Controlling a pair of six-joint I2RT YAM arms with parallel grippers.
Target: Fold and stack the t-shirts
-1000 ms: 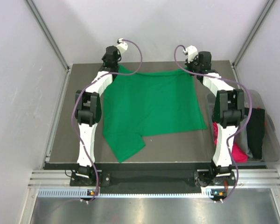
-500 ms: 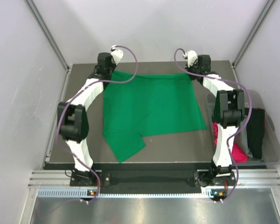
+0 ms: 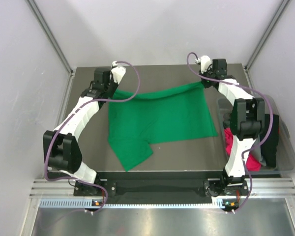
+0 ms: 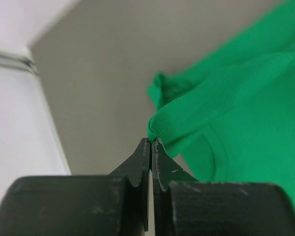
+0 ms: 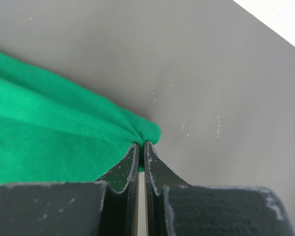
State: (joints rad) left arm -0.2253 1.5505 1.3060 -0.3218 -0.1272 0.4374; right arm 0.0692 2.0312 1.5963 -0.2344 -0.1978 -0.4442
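From overhead, the green t-shirt (image 3: 162, 115) lies spread over the middle of the worktop (image 3: 187, 152), and its far edge looks pulled taut and raised in a line running left to right. The left claw (image 3: 111, 91) holds one end of that edge and the right claw (image 3: 205, 82) the other, each arm at its own corner. The rest of the cloth trails from the claws toward the arm bases, with a sleeve sticking out at the near left, so I'd judge any fold has to carry that far edge toward the near side. Off to the right, a bin (image 3: 287, 157) holds a pink shirt (image 3: 238, 147) and a black shirt (image 3: 270, 142). The left wrist view shows what the overhead one can't: the left claw (image 4: 151, 142) is clenched, with a rolled fold of green t-shirt (image 4: 246, 113) at its tips and hanging clear of the grey surface. The right wrist view shows the right claw (image 5: 141, 145) pinched tight on a bunched corner of the green t-shirt (image 5: 49, 132), with the cloth fanning away to its left.
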